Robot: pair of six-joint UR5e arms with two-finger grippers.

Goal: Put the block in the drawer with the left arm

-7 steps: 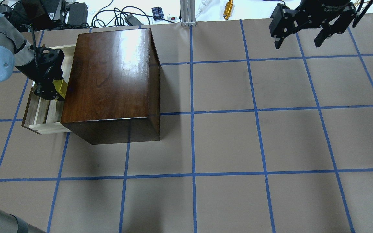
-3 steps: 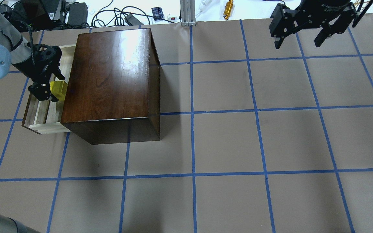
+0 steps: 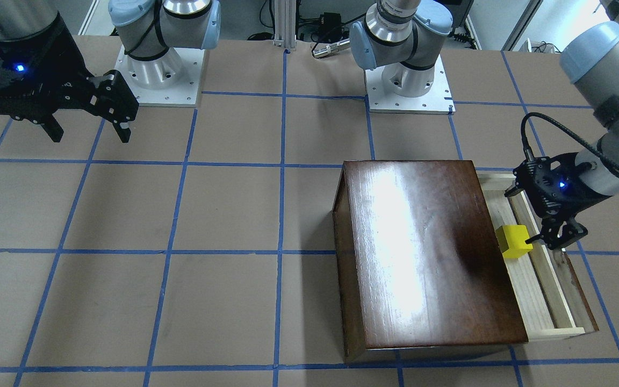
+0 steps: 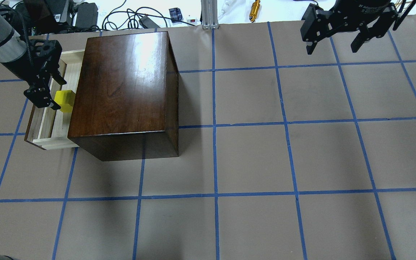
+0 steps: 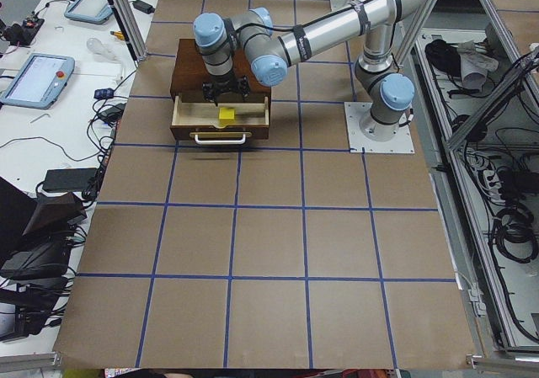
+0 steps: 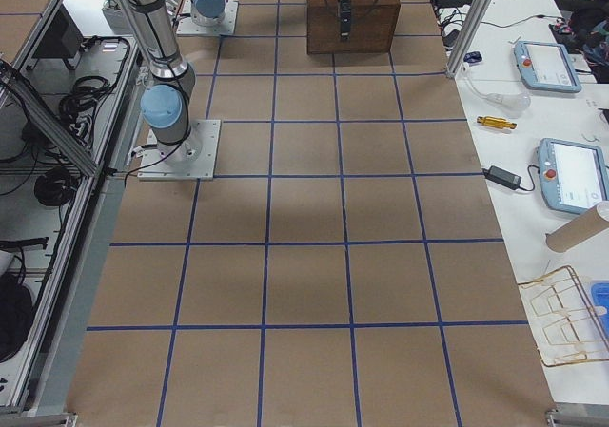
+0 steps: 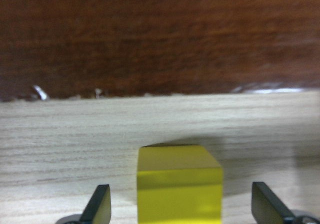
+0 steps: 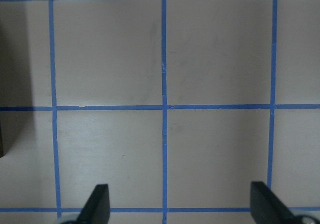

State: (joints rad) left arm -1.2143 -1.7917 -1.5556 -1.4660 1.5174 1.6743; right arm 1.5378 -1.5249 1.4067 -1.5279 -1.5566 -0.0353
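The yellow block (image 4: 64, 100) rests on the floor of the open drawer (image 4: 57, 124), close to the dark-brown cabinet (image 4: 125, 83). It also shows in the front view (image 3: 513, 241) and the exterior left view (image 5: 226, 115). My left gripper (image 4: 54, 93) is open and hovers just above and outward of the block. In the left wrist view the block (image 7: 179, 184) stands between the spread fingers (image 7: 100, 206), touching neither, on the pale drawer floor (image 7: 75, 129). My right gripper (image 4: 332, 48) is open and empty, high over the far right of the table.
The cabinet (image 3: 422, 252) stands tall beside the drawer (image 3: 535, 290). Cables, power bricks and a gold tool (image 4: 255, 11) lie on the white bench beyond the table's far edge. The two arm bases (image 3: 159, 80) sit at the robot's side.
My left gripper has opened and let go of the block, then risen almost straight up. The block now rests in the drawer. The right arm has not moved.
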